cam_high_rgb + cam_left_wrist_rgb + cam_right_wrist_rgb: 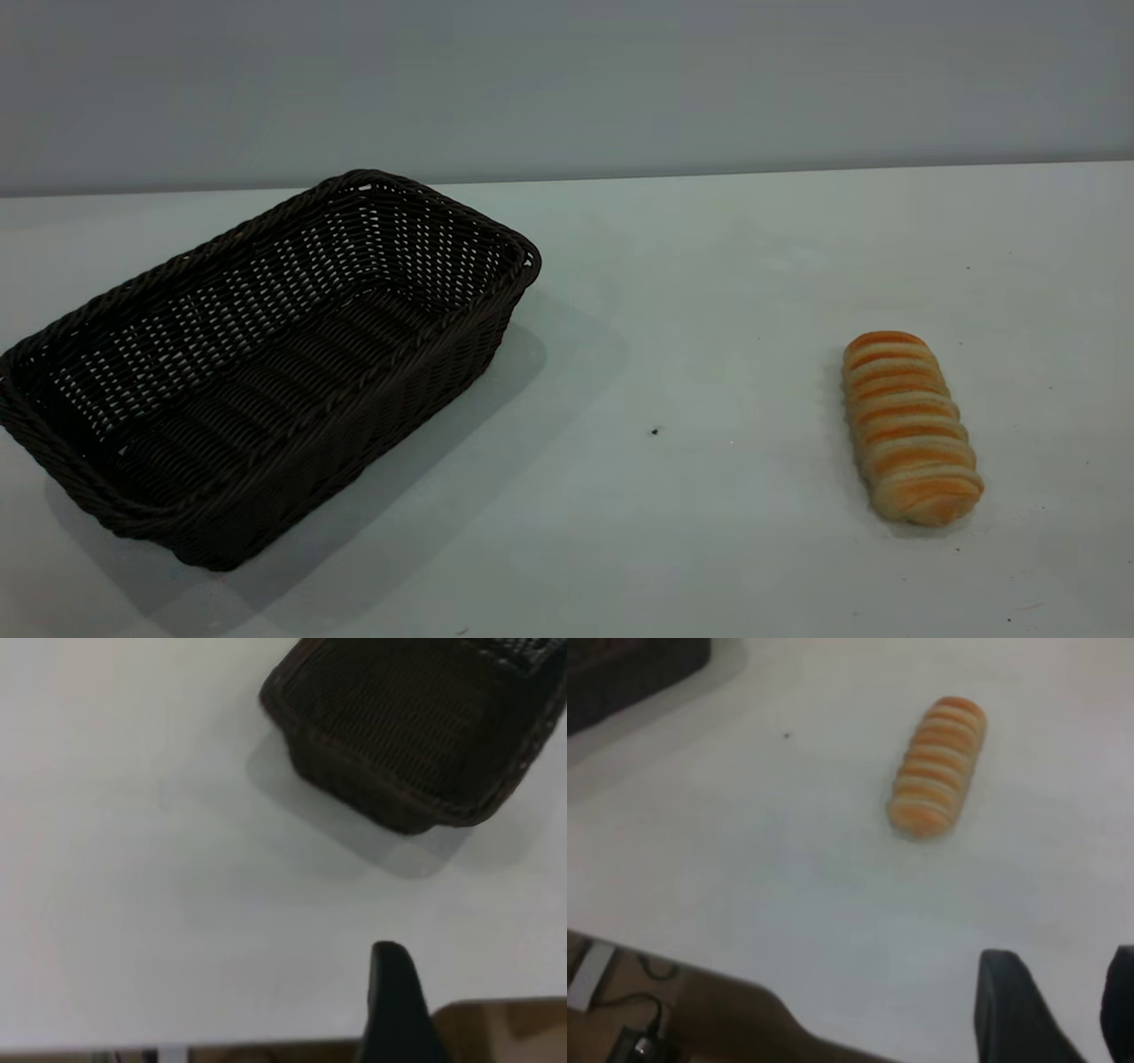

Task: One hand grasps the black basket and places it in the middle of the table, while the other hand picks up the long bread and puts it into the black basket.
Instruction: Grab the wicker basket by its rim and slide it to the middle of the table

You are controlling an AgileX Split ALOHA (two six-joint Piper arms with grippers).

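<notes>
The black basket (266, 372) stands empty on the left part of the white table (709, 292), set at a slant. The long bread (910, 425) lies on the table at the right. Neither gripper shows in the exterior view. In the left wrist view my left gripper (394, 992) hangs over the table's edge, well short of the basket (416, 726). In the right wrist view my right gripper (1063, 983) is open and empty above the table, apart from the bread (935, 766). A corner of the basket (629, 669) shows there too.
A grey wall (567, 80) runs behind the table's far edge. A tiny dark speck (655, 431) lies between basket and bread. Beyond the table's edge, cables and a small device (633, 1036) lie on a brown surface.
</notes>
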